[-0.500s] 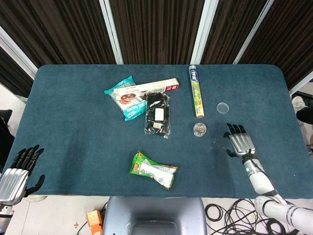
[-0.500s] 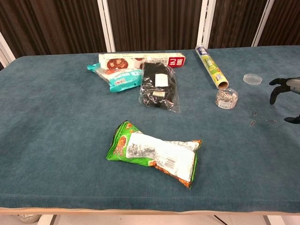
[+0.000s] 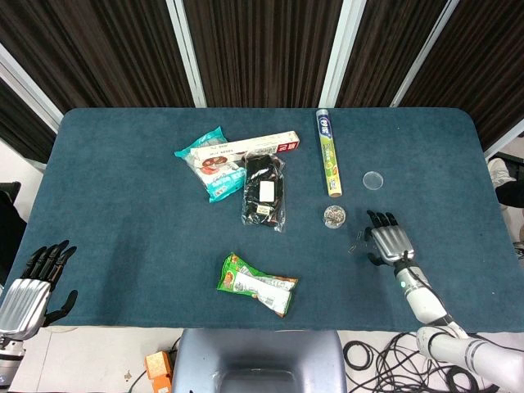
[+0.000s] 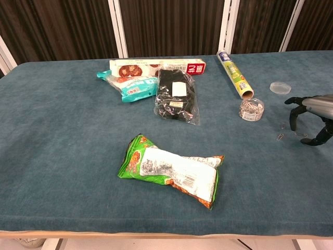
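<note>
My right hand (image 4: 312, 117) fingers (image 4: 293, 121) hang spread and empty over the loose paper clips (image 4: 281, 136) lying just left of them, near side of the clip dish (image 4: 251, 109), my left hand (image 3: 29, 286) far off.

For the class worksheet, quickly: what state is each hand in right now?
Left hand: open, holds nothing, off the table's near left corner.
Right hand: open, fingers apart, holds nothing, above loose paper clips near the clip dish.
</note>
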`<action>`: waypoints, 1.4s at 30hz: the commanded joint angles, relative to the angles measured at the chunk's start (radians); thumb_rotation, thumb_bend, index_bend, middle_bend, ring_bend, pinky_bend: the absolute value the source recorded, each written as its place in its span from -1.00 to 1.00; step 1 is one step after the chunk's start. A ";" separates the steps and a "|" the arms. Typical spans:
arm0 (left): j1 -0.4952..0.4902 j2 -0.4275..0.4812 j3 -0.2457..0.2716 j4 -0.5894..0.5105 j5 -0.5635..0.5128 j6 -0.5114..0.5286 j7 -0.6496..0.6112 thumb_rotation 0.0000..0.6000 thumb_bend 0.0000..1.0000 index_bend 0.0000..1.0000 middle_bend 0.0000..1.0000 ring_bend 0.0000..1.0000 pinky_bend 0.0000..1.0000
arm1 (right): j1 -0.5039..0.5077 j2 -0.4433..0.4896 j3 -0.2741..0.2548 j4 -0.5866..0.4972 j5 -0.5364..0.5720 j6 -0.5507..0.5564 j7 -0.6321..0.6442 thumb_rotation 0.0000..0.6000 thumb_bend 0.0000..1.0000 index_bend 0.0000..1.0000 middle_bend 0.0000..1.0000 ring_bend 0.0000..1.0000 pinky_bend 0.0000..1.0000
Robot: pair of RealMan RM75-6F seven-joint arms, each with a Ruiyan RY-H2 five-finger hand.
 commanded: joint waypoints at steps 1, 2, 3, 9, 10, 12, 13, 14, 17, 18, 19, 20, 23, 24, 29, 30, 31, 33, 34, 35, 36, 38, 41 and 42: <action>-0.001 0.001 0.000 0.001 0.002 0.001 -0.002 1.00 -0.17 -1.00 -1.00 -0.99 -0.88 | 0.001 -0.005 -0.004 0.005 -0.008 0.007 0.008 1.00 -0.47 -0.07 -1.00 -1.00 -1.00; 0.000 0.002 0.000 0.001 0.002 0.003 -0.002 1.00 -0.17 -1.00 -1.00 -0.99 -0.88 | 0.001 -0.006 -0.006 0.007 -0.011 0.009 0.011 1.00 -0.47 -0.06 -1.00 -1.00 -1.00; 0.000 0.002 0.000 0.001 0.003 0.004 -0.003 1.00 -0.16 -1.00 -1.00 -0.99 -0.88 | 0.001 -0.006 -0.006 0.008 -0.013 0.011 0.011 1.00 -0.46 -0.05 -1.00 -1.00 -1.00; 0.005 0.003 0.002 0.003 0.004 0.014 -0.010 1.00 -0.16 -1.00 -1.00 -0.99 -0.88 | 0.003 -0.011 -0.009 0.022 -0.003 0.016 0.002 1.00 -0.35 -0.02 -1.00 -1.00 -1.00; 0.005 0.003 0.002 0.003 0.005 0.015 -0.010 1.00 -0.16 -1.00 -1.00 -0.99 -0.88 | 0.003 -0.011 -0.009 0.024 0.000 0.017 0.001 1.00 -0.35 -0.01 -1.00 -1.00 -1.00; 0.006 0.003 0.002 0.004 0.004 0.015 -0.011 1.00 -0.16 -1.00 -1.00 -0.99 -0.88 | 0.003 -0.013 -0.009 0.030 0.008 0.016 -0.003 1.00 -0.35 -0.01 -1.00 -1.00 -1.00; 0.006 0.003 0.002 0.004 0.004 0.015 -0.012 1.00 -0.16 -1.00 -1.00 -0.99 -0.88 | 0.003 -0.014 -0.009 0.032 0.011 0.014 -0.003 1.00 -0.35 -0.01 -1.00 -1.00 -1.00; 0.006 0.003 0.002 0.005 0.003 0.015 -0.011 1.00 -0.16 -1.00 -1.00 -0.99 -0.88 | 0.003 -0.015 -0.009 0.034 0.014 0.012 -0.002 1.00 -0.35 -0.01 -1.00 -1.00 -1.00; 0.005 0.003 0.002 0.004 0.003 0.014 -0.011 1.00 -0.17 -1.00 -1.00 -0.99 -0.88 | 0.006 -0.019 -0.011 0.041 0.016 0.009 -0.003 1.00 -0.35 0.00 -1.00 -1.00 -1.00; 0.005 0.003 0.002 0.004 0.002 0.014 -0.011 1.00 -0.17 -1.00 -1.00 -0.99 -0.88 | 0.007 -0.020 -0.012 0.042 0.016 0.008 -0.003 1.00 -0.35 0.01 -1.00 -1.00 -1.00; 0.006 0.003 0.002 0.004 0.002 0.014 -0.011 1.00 -0.17 -1.00 -1.00 -0.99 -0.88 | 0.007 -0.021 -0.012 0.043 0.015 0.008 -0.002 1.00 -0.35 0.02 -1.00 -1.00 -1.00; 0.006 0.002 0.001 0.004 0.000 0.015 -0.011 1.00 -0.16 -1.00 -1.00 -0.99 -0.88 | 0.008 -0.023 -0.013 0.044 0.014 0.009 0.000 1.00 -0.35 0.03 -1.00 -1.00 -1.00; 0.006 0.001 -0.001 0.004 -0.004 0.015 -0.012 1.00 -0.13 -1.00 -1.00 -0.99 -0.88 | 0.007 -0.030 -0.013 0.048 0.006 0.020 0.004 1.00 -0.35 0.12 -1.00 -1.00 -1.00; 0.006 0.001 -0.001 0.003 -0.004 0.015 -0.014 1.00 -0.12 -1.00 -1.00 -0.98 -0.88 | 0.007 -0.032 -0.013 0.050 0.005 0.022 0.004 1.00 -0.35 0.16 -1.00 -1.00 -1.00; 0.008 0.004 -0.002 0.005 -0.004 0.020 -0.023 1.00 -0.12 -1.00 -1.00 -0.98 -0.88 | 0.006 -0.039 -0.015 0.061 0.007 0.027 -0.001 1.00 -0.35 0.25 -1.00 -1.00 -1.00; 0.008 0.004 -0.002 0.005 -0.004 0.021 -0.024 1.00 -0.12 -1.00 -1.00 -0.98 -0.88 | 0.006 -0.040 -0.015 0.062 0.007 0.027 -0.002 1.00 -0.35 0.26 -1.00 -1.00 -1.00; 0.009 0.005 -0.002 0.006 -0.005 0.022 -0.025 1.00 -0.12 -1.00 -1.00 -0.99 -0.88 | 0.006 -0.040 -0.015 0.062 0.008 0.027 -0.001 1.00 -0.35 0.26 -1.00 -1.00 -1.00; 0.010 0.006 -0.002 0.006 -0.005 0.024 -0.029 1.00 -0.13 -1.00 -1.00 -0.99 -0.88 | 0.006 -0.039 -0.014 0.062 0.007 0.030 0.000 1.00 -0.35 0.26 -1.00 -1.00 -1.00; 0.010 0.006 -0.002 0.007 -0.004 0.024 -0.030 1.00 -0.13 -1.00 -1.00 -0.99 -0.88 | 0.005 -0.038 -0.013 0.060 0.006 0.033 0.002 1.00 -0.35 0.26 -1.00 -1.00 -1.00; 0.010 0.006 -0.002 0.008 -0.004 0.025 -0.031 1.00 -0.13 -1.00 -1.00 -0.99 -0.88 | 0.005 -0.036 -0.012 0.057 0.005 0.036 0.004 1.00 -0.35 0.26 -1.00 -1.00 -1.00; 0.010 0.006 -0.002 0.008 -0.004 0.025 -0.031 1.00 -0.13 -1.00 -1.00 -0.99 -0.88 | 0.004 -0.033 -0.011 0.053 0.003 0.039 0.005 1.00 -0.35 0.26 -1.00 -1.00 -1.00; 0.009 0.006 -0.002 0.008 -0.004 0.024 -0.031 1.00 -0.13 -1.00 -1.00 -0.99 -0.88 | 0.005 -0.025 -0.006 0.041 0.000 0.047 0.008 1.00 -0.35 0.26 -1.00 -1.00 -1.00; 0.008 0.006 -0.002 0.007 -0.004 0.021 -0.030 1.00 -0.13 -1.00 -1.00 -0.98 -0.88 | 0.012 -0.011 0.010 0.016 0.000 0.057 0.013 1.00 -0.35 0.25 -1.00 -1.00 -1.00; 0.007 0.006 -0.002 0.007 -0.005 0.019 -0.029 1.00 -0.13 -1.00 -1.00 -0.98 -0.88 | 0.015 -0.007 0.016 0.006 0.001 0.059 0.013 1.00 -0.35 0.25 -1.00 -1.00 -1.00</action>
